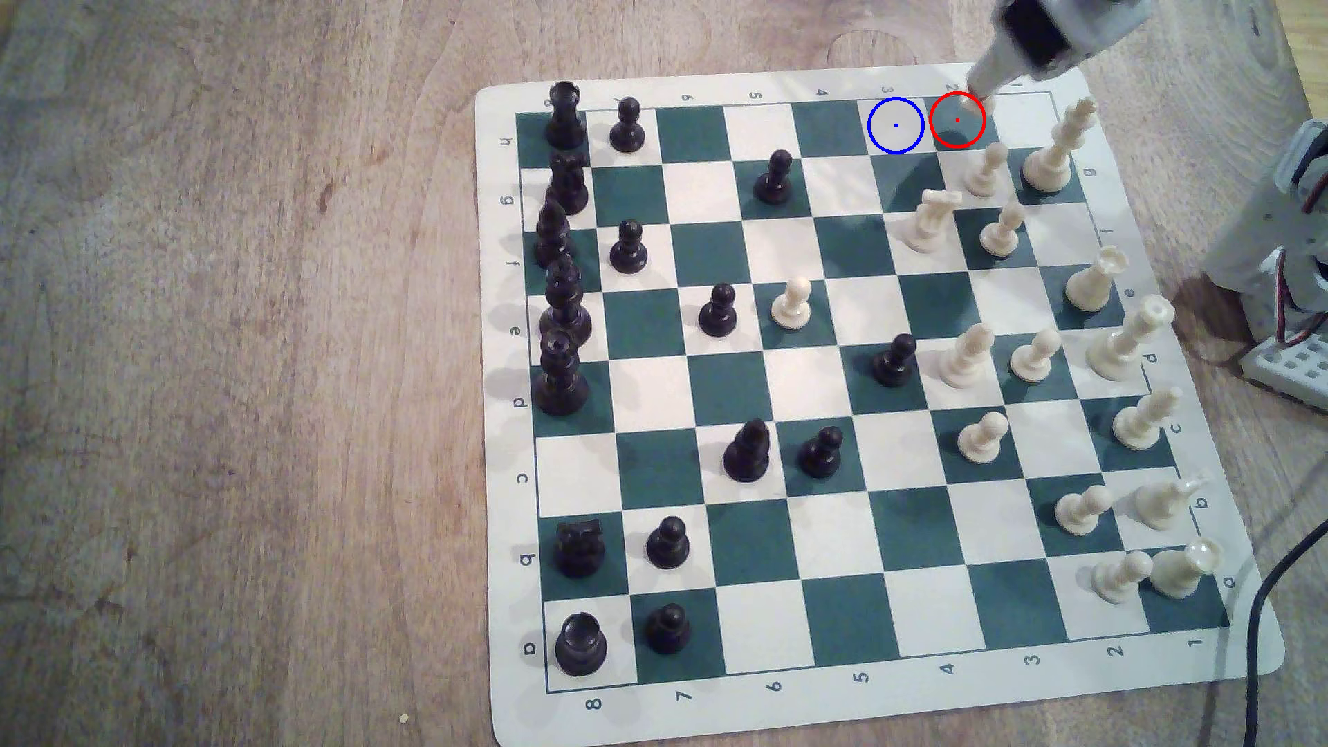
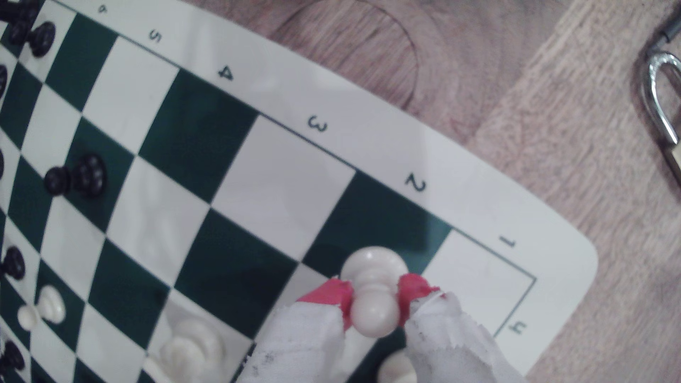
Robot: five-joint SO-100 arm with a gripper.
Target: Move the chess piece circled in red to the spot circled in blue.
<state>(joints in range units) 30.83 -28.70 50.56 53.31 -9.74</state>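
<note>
The wrist view shows the fingers [image 2: 374, 294] clamped on the cream pawn's [image 2: 374, 291] neck, hidden from outside.

A dark green and cream-white checkered vinyl chess board [image 1: 718, 725] with black edge numerals lies on a brown wood-grain table [image 1: 237, 373], bearing glossy black plastic pieces [image 1: 629, 248] and cream-white plastic pawns [image 2: 374, 291], one between red-tipped, white-wrapped gripper fingers [image 2: 411, 291].
</note>
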